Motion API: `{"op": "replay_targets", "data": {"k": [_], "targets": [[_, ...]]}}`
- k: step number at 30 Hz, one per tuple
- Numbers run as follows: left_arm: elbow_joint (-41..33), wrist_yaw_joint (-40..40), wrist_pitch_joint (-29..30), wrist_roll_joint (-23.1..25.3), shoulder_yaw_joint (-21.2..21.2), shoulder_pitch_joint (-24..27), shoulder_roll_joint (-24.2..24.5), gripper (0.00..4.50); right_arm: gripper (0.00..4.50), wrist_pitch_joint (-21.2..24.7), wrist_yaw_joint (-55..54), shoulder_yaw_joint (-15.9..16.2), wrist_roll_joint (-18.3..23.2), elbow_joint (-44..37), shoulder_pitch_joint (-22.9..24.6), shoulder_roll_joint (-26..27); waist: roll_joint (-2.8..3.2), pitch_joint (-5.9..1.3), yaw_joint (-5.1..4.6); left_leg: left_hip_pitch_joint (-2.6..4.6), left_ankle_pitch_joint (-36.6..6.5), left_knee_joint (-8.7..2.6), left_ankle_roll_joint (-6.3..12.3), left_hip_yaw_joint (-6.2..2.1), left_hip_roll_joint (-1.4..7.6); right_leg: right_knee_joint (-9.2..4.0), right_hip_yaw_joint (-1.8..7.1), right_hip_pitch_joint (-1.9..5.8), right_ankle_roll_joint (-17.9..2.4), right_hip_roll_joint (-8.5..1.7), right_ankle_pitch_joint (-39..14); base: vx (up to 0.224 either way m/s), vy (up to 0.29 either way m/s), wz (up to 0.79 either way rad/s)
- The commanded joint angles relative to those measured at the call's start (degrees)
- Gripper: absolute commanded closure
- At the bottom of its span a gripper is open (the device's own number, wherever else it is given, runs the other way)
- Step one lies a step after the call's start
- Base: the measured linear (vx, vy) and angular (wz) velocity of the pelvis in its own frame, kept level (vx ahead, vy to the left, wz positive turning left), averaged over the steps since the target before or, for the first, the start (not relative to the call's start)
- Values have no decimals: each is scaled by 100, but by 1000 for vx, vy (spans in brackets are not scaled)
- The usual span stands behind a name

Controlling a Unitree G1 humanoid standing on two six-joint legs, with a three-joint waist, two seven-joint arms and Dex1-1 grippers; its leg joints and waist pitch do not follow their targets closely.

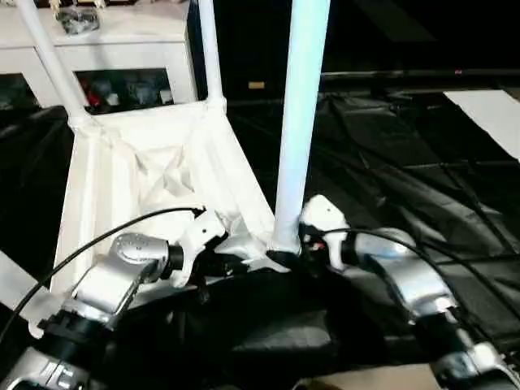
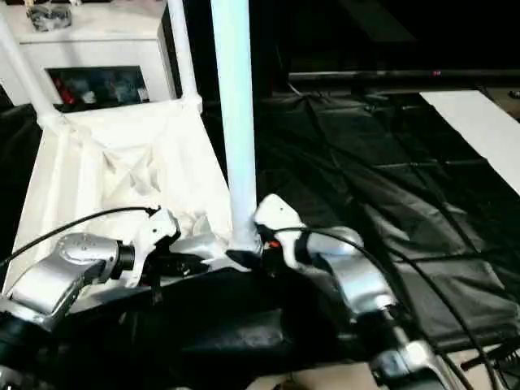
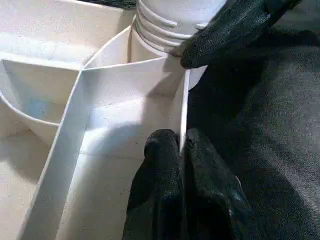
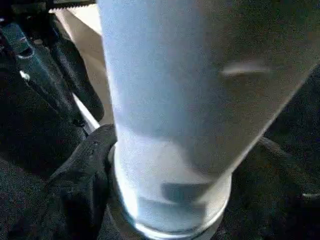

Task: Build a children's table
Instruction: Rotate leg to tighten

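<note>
The white plastic tabletop (image 1: 154, 175) lies upside down on a crinkled black sheet (image 1: 390, 162), its ribbed underside facing up: thin moulded walls cross in a diagonal lattice and run out to rounded sockets at the corners. Everything else is placed from this tabletop.

At its near right corner a long, smooth, white tube leg (image 1: 301, 122) stands upright in the socket, tapering slightly and looking pale blue in the light. In the left wrist view the leg's foot shows ridged thread rings (image 3: 165, 22) just above the socket's curved wall. Two more legs rise from the far corners, one at the far left (image 1: 53, 61) and one at the far right (image 1: 210, 53), both slim, glossy tubes.

The left end effector (image 3: 181, 150) is at the near edge of the tabletop, just left of the upright leg, clenched on a thin vertical rib (image 3: 183, 107); its two black, fabric-textured fingers press that rib from either side. The right end effector (image 1: 294, 244) is at the base of the near leg, on the right of the corner socket. One black finger (image 4: 82, 175) lies against the foot of the tube, but I cannot tell whether the hand is grasping, released or in between.

Beyond the tabletop's far edge stands a white cabinet (image 1: 106, 45) with glass doors.
</note>
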Motion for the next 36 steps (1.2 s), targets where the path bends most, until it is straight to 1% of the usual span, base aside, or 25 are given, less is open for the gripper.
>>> {"op": "replay_targets", "data": {"k": [1, 5, 13, 14, 15, 16, 17, 18, 19, 20, 21, 22, 23, 24, 25, 26, 27, 28, 29, 30, 31, 32, 33, 34, 36], "targets": [[34, -86, -3, -71, -60, 9, -64, 450, 118, -52, -46, -67, -38, 141, -169, -24, -6, -333, 14, 57, -1778, -435, -47, -36, 69, -517, 196, 244, -844, -327, -2481, 0, 0, 0], [57, -70, 7, -64, -38, 6, -63, 450, 161, -103, -23, -57, -21, 287, -240, 1, -7, -329, 7, 61, -1828, -437, -42, -41, 69, -528, 189, 236, -807, -326, -2622, 0, 0, 0], [185, 148, -41, -10, 54, -34, -229, 450, 176, -139, -238, -122, -35, 526, -238, 127, -16, -325, -8, 62, -1824, -428, -39, -37, 52, -552, 187, 230, -767, -325, -2760, 0, 0, 0], [285, 361, -67, 63, 67, -100, -371, 450, 176, -82, -512, -194, -62, 653, -239, 253, -30, -323, -20, 53, -1808, -429, -39, -33, 57, -556, 191, 233, -770, -327, -2768, 0, 0, 0], [462, 754, -73, 184, 88, -225, -630, 450, 176, -30, -940, -250, -130, 814, -210, 472, -18, -324, -18, 58, -1809, -427, -58, -37, 47, -565, 182, 226, -732, -324, -2847, 0, 0, 0], [583, 1017, -49, 266, 94, -317, -817, 450, 176, 6, -1194, -255, -173, 894, -177, 631, -17, -317, -21, 92, -1885, -418, -90, -38, 43, -588, 172, 195, -701, -319, -2972, 0, 0, 0], [591, 1035, -46, 271, 94, -324, -830, 450, 176, 8, -1210, -255, -176, 900, -175, 641, -26, -309, -28, 84, -1932, -428, -117, -50, 37, -601, 161, 205, -636, -324, -3109, 0, 0, 0], [809, 1500, 4, 409, 116, -494, -1148, 450, 176, 85, -1660, -253, -267, 1043, -166, 905, -8, -311, -32, 83, -1945, -426, -121, -53, 28, -612, 157, 206, -593, -326, -3188, 0, 0, 0], [809, 1500, 4, 409, 116, -494, -1148, 450, 176, 85, -1660, -253, -267, 1043, -166, 905, -20, -295, -48, 103, -2025, -424, -124, -51, 19, -658, 142, 174, -514, -317, -3374, 0, 0, 0], [930, 1754, 24, 481, 127, -589, -1327, 450, 177, 146, -1935, -251, -326, 1143, -194, 1055, -32, -294, -53, 112, -2103, -414, -121, -61, 0, -683, 124, 175, -415, -326, -3601, 0, 0, 0], [1023, 1922, 34, 522, 123, -667, -1476, 450, 177, 203, -2155, -242, -374, 1248, -238, 1181, 27, -292, -59, 116, -2136, -416, -130, -75, -6, -691, 117, 171, -386, -337, -3682, 0, 0, 0], [1185, 2192, 45, 581, 92, -814, -1778, 450, 177, 240, -2475, -158, -494, 1484, -368, 1387, 7, -281, -93, 122, -2261, -416, -130, -85, -17, -743, 71, 164, -297, -324, -3865, 0, 0, 0], [1158, 2126, 23, 587, 24, -818, -1810, 450, 177, 188, -2428, -143, -494, 1496, -402, 1378, 19, -291, -112, 142, -2369, -432, -122, -116, -12, -776, 21, 197, -251, -345, -3907, 0, 0, 0], [1140, 2075, 4, 594, -23, -819, -1832, 450, 177, 151, -2397, -142, -494, 1505, -425, 1375, 8, -295, -125, 110, -2377, -448, -105, -127, -10, -777, 7, 232, -219, -346, -3863, 0, 0, 0], [1111, 2003, -13, 598, -72, -811, -1828, 450, 177, 122, -2390, -234, -411, 1509, -454, 1387, 23, -300, -127, 108, -2403, -463, -85, -131, -5, -785, 2, 242, -213, -349, -3812, 0, 0, 0], [1077, 1886, -50, 612, -125, -791, -1810, 450, 177, 113, -2303, -395, -248, 1489, -485, 1406, 53, -315, -159, 153, -2510, -473, -13, -131, 8, -810, -17, 217, -293, -351, -3633, 0, 0, 0], [1054, 1799, -77, 619, -134, -767, -1772, 450, 177, 114, -2177, -500, -125, 1434, -488, 1405, 51, -316, -167, 154, -2534, -474, 10, -127, 7, -816, -25, 217, -322, -351, -3581, 0, 0, 0], [1050, 1784, -82, 621, -135, -763, -1765, 450, 122, 114, -2153, -517, -105, 1424, -488, 1404, 40, -316, -180, 152, -2565, -476, 36, -118, 6, -814, -60, 220, -360, -351, -3509, 0, 0, 0], [963, 1532, -220, 588, -109, -677, -1598, 450, 108, 119, -1806, -531, -8, 1214, -446, 1237, 58, -320, -181, 146, -2569, -490, 50, -128, 9, -797, -69, 229, -384, -376, -3471, 0, 0, 0], [960, 1519, -226, 587, -105, -673, -1590, 450, 108, 120, -1788, -532, -3, 1203, -445, 1227, 51, -324, -182, 141, -2591, -492, 67, -131, 13, -798, -65, 236, -386, -383, -3456, 0, 0, 0], [938, 1416, -277, 582, -87, -641, -1525, 450, 101, 128, -1650, -540, 30, 1115, -431, 1153, 46, -325, -185, 109, -2543, -507, 91, -135, 26, -774, -46, 249, -413, -397, -3368, 0, 0, 0], [933, 1394, -289, 581, -84, -635, -1511, 450, 101, 131, -1622, -541, 37, 1097, -429, 1137, 44, -340, -174, 106, -2454, -509, 108, -126, 35, -755, -24, 249, -472, -405, -3232, 0, 0, 0], [915, 1278, -394, 561, -87, -613, -1467, 450, 72, 116, -1531, -526, 40, 1060, -428, 1077, 44, -340, -173, 112, -2426, -508, 115, -118, 35, -750, -16, 237, -512, -403, -3183, 0, 0, 0], [802, 987, -538, 453, -31, -524, -1333, 450, 64, 0, -1079, -359, 9, 882, -385, 778, 37, -351, -166, 89, -2327, -505, 127, -112, 36, -720, -1, 261, -580, -408, -3045, 0, 0, 0], [720, 804, -586, 365, -1, -467, -1245, 450, 64, -104, -772, -249, -5, 753, -336, 588, 37, -357, -124, 80, -2190, -505, 184, -93, 54, -688, 25, 277, -649, -415, -2821, 0, 0, 0]]}}
